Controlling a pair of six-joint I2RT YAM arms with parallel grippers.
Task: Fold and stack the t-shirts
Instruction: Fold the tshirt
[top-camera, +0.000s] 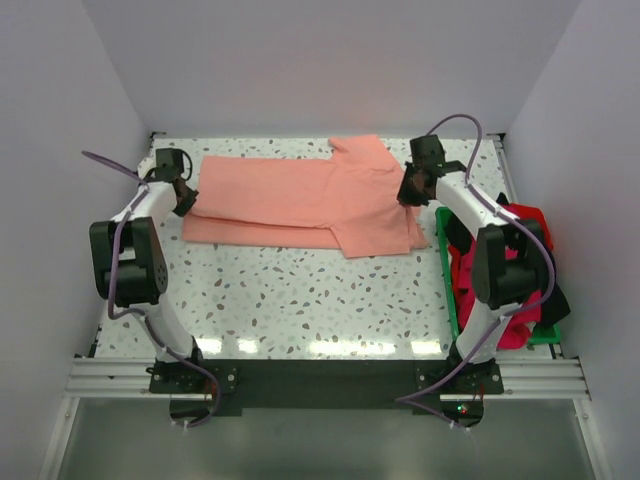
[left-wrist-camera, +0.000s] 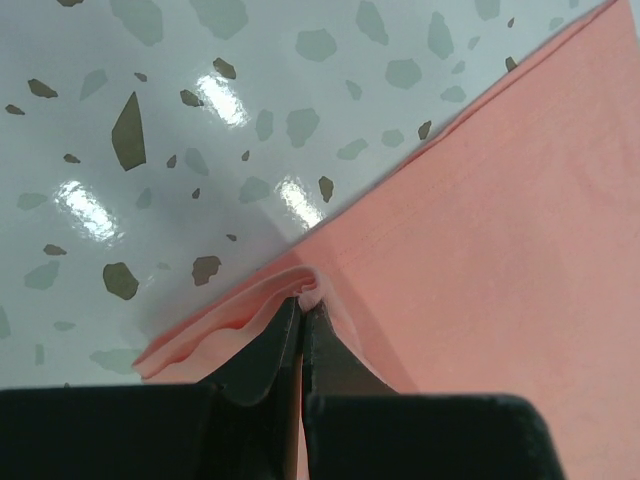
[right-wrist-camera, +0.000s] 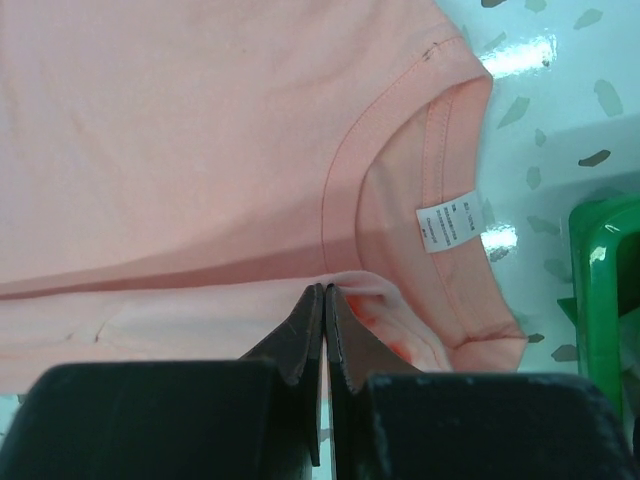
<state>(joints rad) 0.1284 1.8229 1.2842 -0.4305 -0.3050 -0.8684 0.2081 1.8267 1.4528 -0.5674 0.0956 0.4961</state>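
Observation:
A salmon-pink t-shirt (top-camera: 300, 195) lies spread across the far half of the table, folded lengthwise, its collar and white label (right-wrist-camera: 445, 222) at the right end. My left gripper (top-camera: 186, 196) is shut on the shirt's left edge; in the left wrist view the cloth (left-wrist-camera: 480, 230) bunches at the gripper (left-wrist-camera: 303, 300) tips. At the collar end my right gripper (top-camera: 410, 192) is shut on a fold of the same shirt (right-wrist-camera: 200, 120), which puckers at the gripper (right-wrist-camera: 325, 290) tips. More t-shirts, magenta, red and black (top-camera: 500, 270), are heaped in the tray at the right.
A green plastic tray (top-camera: 443, 270) stands along the table's right edge beside the right arm; its corner (right-wrist-camera: 605, 260) shows in the right wrist view. White walls close in the table on the left, far and right sides. Speckled tabletop (top-camera: 300, 300) lies nearer the arm bases.

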